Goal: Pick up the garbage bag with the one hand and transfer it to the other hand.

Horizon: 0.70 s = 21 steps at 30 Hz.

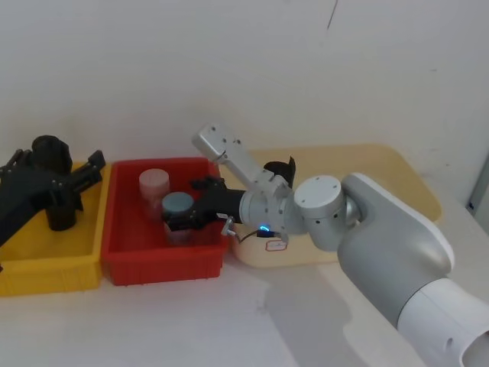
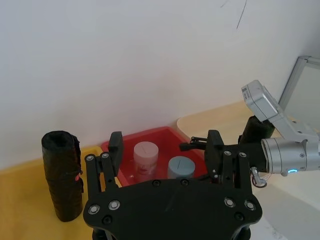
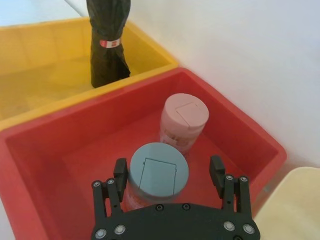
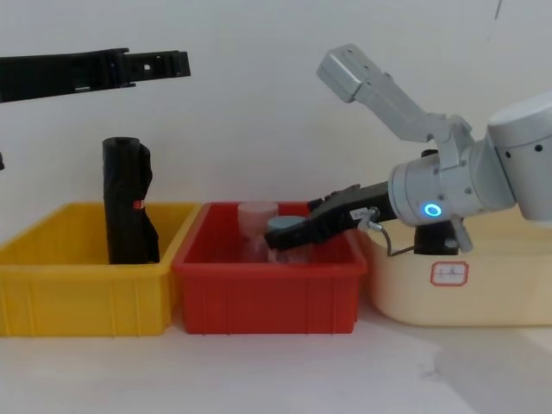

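Observation:
The garbage bag (image 4: 128, 203) is a tall black roll with a small red mark, and it stands upright at the back of the yellow bin (image 4: 82, 297). It also shows in the left wrist view (image 2: 62, 175) and the right wrist view (image 3: 106, 40). My left gripper (image 4: 168, 65) hovers open well above the yellow bin, pointing toward the right arm; its fingers (image 2: 116, 145) hold nothing. My right gripper (image 1: 179, 218), whose wrist ring glows blue, reaches into the red bin (image 1: 164, 264). It is open, with a finger on each side of a blue-lidded jar (image 3: 159, 172).
A pink-lidded jar (image 3: 184, 120) stands behind the blue-lidded one in the red bin. A cream bin (image 4: 457, 285) with a small label sits to the right under the right arm. The wall runs close behind all three bins.

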Each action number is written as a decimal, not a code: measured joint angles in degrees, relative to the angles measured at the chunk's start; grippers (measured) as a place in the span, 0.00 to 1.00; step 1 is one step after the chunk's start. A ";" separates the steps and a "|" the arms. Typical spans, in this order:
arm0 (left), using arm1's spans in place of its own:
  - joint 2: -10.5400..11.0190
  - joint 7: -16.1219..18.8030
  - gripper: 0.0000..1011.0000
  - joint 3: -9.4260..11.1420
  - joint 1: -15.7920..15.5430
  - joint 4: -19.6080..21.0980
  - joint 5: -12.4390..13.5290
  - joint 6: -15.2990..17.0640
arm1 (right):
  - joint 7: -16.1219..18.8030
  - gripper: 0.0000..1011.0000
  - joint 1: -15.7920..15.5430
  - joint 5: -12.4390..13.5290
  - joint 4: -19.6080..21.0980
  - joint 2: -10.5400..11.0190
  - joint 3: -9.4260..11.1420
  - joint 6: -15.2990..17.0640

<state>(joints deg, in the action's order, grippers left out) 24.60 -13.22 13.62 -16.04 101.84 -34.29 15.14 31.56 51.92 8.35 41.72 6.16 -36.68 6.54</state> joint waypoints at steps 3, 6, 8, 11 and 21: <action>0.00 0.00 0.99 0.00 0.00 0.00 0.00 0.00 | 0.22 0.99 0.11 -0.24 0.29 0.28 -0.03 0.77; 0.00 0.00 0.99 0.00 0.00 0.00 0.00 0.00 | 0.84 0.99 0.12 -0.46 0.70 0.53 -0.12 1.71; 0.00 0.00 0.99 0.00 0.00 0.00 0.00 0.00 | 1.33 0.99 0.10 -0.56 1.12 0.69 -0.23 2.32; 0.00 0.00 0.99 0.00 0.00 0.00 0.00 0.00 | 1.92 0.99 -0.07 -0.61 1.60 0.80 -0.32 3.09; 0.00 0.00 0.99 0.00 0.00 0.00 0.00 0.00 | 3.91 0.98 -0.86 -0.64 3.01 0.62 -0.55 5.60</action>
<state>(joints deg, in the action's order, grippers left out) 24.60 -13.22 13.62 -16.04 101.84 -34.28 15.14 35.47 51.06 7.72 44.72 6.78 -37.24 12.15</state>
